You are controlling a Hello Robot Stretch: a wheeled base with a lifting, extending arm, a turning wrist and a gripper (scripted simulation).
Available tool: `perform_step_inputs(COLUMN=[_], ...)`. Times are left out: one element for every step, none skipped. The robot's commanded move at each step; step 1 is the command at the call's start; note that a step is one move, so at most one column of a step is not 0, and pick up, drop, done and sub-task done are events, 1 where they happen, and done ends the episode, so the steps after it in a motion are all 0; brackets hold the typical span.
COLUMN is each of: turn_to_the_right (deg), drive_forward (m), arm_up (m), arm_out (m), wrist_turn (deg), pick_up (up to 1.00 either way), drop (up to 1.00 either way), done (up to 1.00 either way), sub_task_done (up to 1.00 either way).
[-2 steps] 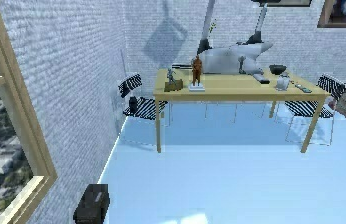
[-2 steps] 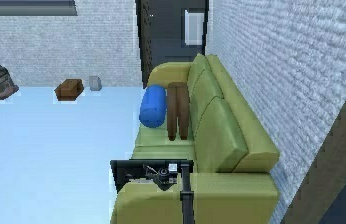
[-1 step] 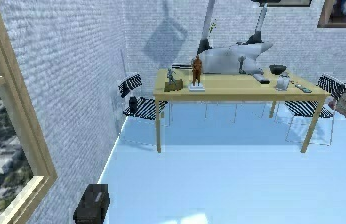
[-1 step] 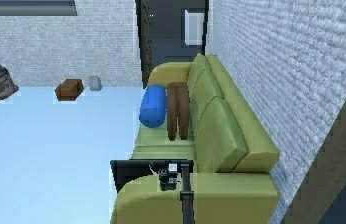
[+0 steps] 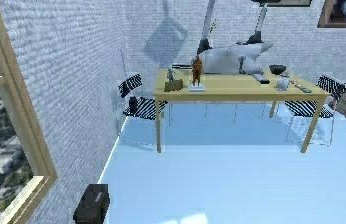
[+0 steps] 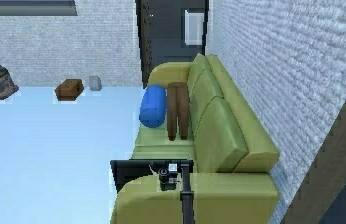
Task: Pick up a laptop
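Gripper at 6 o'clock, arm side view, by laptop, a dark slab on near end of green sofa; fingers' state and hold: cannot tell. Brown box, 10 o'clock, contents unseen. Forward view, 2 o'clock: dark bowl on table.

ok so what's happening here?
The robot's dark square arm reaches out at the near end of an olive-green upholstered sofa. Its fingers sit by a dark flat slab lying there, possibly the laptop; I cannot tell whether they hold anything. Farther along the sofa lie a blue cylindrical cushion and what looks like a pair of brown trousers. Ahead stands a light wooden table.
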Motion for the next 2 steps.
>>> perform_step_inputs(turn_to_the_right=[0.0, 0.0], drive_forward=[0.0, 0.0], arm_up=[0.1, 0.0], arm_out=[0.0, 0.0], wrist_turn=[0.0, 0.0], pick_up=[0.0, 0.0], drop=[0.0, 0.0], done=[0.0, 1.0], sub_task_done=[0.0, 0.0])
